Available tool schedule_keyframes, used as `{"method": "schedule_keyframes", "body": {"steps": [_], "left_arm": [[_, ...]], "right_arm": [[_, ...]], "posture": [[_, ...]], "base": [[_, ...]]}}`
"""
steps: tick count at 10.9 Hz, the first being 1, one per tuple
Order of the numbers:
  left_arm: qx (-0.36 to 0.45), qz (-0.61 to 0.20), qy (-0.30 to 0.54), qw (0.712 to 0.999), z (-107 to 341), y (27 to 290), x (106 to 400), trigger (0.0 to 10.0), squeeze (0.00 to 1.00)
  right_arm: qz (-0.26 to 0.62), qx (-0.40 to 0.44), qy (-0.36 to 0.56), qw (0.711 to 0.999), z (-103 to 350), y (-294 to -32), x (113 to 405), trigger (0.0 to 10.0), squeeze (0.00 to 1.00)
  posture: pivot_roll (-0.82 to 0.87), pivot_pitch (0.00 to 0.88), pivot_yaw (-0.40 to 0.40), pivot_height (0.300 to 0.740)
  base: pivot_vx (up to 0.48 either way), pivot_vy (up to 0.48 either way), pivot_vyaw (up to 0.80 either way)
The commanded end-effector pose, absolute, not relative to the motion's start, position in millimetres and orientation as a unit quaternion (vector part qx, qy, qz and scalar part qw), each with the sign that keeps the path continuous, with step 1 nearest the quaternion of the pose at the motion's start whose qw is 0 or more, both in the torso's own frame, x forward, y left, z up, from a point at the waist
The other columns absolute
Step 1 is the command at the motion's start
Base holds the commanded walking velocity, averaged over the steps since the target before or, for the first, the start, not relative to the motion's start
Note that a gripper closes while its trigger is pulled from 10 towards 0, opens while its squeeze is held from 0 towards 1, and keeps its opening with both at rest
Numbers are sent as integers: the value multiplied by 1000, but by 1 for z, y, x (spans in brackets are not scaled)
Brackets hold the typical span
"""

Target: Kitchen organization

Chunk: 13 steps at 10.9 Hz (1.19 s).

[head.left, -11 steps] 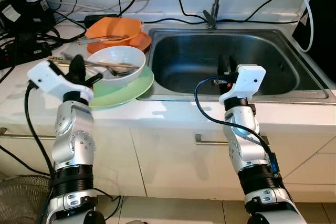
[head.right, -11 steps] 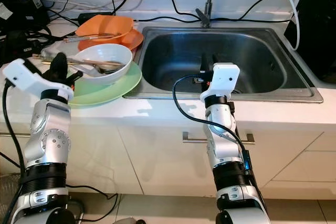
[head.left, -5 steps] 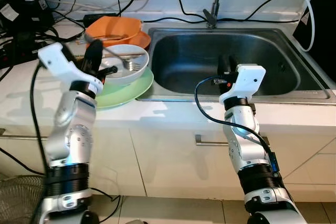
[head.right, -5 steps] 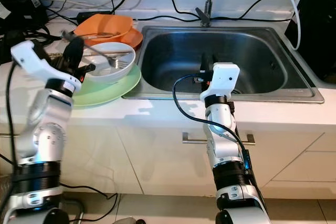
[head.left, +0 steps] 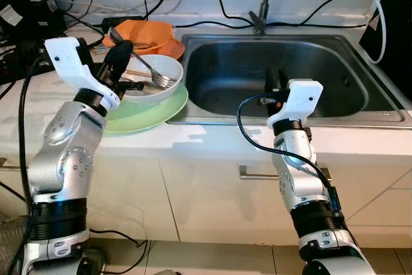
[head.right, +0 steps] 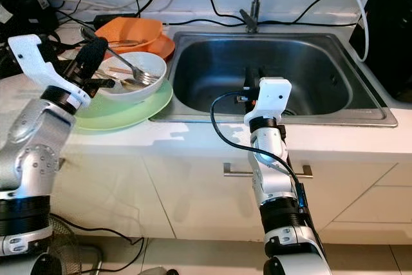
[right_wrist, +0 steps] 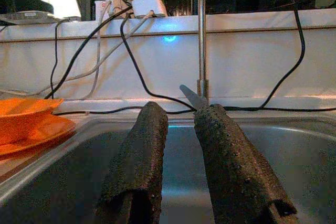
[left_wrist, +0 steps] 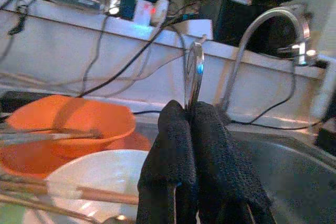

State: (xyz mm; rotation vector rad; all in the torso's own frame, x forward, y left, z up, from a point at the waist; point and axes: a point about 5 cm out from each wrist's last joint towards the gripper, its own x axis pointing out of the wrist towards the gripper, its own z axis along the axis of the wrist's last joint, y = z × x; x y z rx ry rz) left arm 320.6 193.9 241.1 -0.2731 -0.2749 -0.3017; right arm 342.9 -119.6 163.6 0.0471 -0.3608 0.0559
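L arm bent up, left gripper (head.left: 121, 56) clenched on fork (head.left: 143, 62), tines over white bowl (head.left: 166, 85) at 10 o'clock of sink (head.left: 360, 111). Right gripper (head.left: 276, 78) slightly parted, over sink's front.

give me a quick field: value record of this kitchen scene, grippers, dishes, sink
left gripper: shut on a fork, lifted over the white bowl
right gripper: fingers a little apart, holding nothing, above the sink
white bowl: on a green plate, chopsticks lying in it
orange bowl: behind the white bowl, on an orange plate, utensil resting in it
faucet: at the back edge of the sink
counter: white, cables along the back
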Motion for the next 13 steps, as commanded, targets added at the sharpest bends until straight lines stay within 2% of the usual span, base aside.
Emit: {"method": "schedule_keyframes", "body": {"steps": [1, 4, 6, 8, 9, 10, 11, 13], "left_arm": [[-137, -168, -180, 959, 267, 194, 316, 10000, 0], [-178, -162, -261, 935, 301, 200, 309, 10000, 0], [-218, -159, -274, 923, 301, 197, 311, 10000, 0], [-265, -187, -240, 915, 280, 163, 321, 10000, 0], [-293, -205, -221, 907, 270, 139, 327, 10000, 0], [-299, -209, -205, 908, 261, 128, 331, 10000, 0], [-296, -219, -177, 913, 246, 110, 336, 10000, 0], [-259, -239, -157, 923, 236, 97, 339, 10000, 0]], "right_arm": [[41, 22, -177, 983, 166, -114, 346, 10000, 0], [43, 24, -175, 983, 166, -113, 346, 10000, 0], [44, 25, -176, 983, 166, -111, 347, 10000, 0], [46, 27, -178, 983, 167, -110, 347, 10000, 0], [46, 26, -179, 982, 167, -112, 347, 10000, 329], [45, 26, -179, 982, 167, -113, 347, 10000, 922], [44, 20, -184, 982, 169, -116, 347, 10000, 1000], [60, -12, -190, 980, 170, -123, 346, 10000, 1000]], "posture": [[120, 0, 54, 740], [122, 0, 55, 740], [123, 0, 58, 740], [116, 0, 61, 740], [108, 0, 66, 740], [105, 0, 69, 740], [90, 0, 79, 740], [68, 0, 88, 740]], "base": [[0, 0, 0], [0, 0, 0], [0, 0, 0], [0, 0, 0], [0, 0, 0], [0, 0, 0], [0, 0, 0], [0, 0, 0]]}}
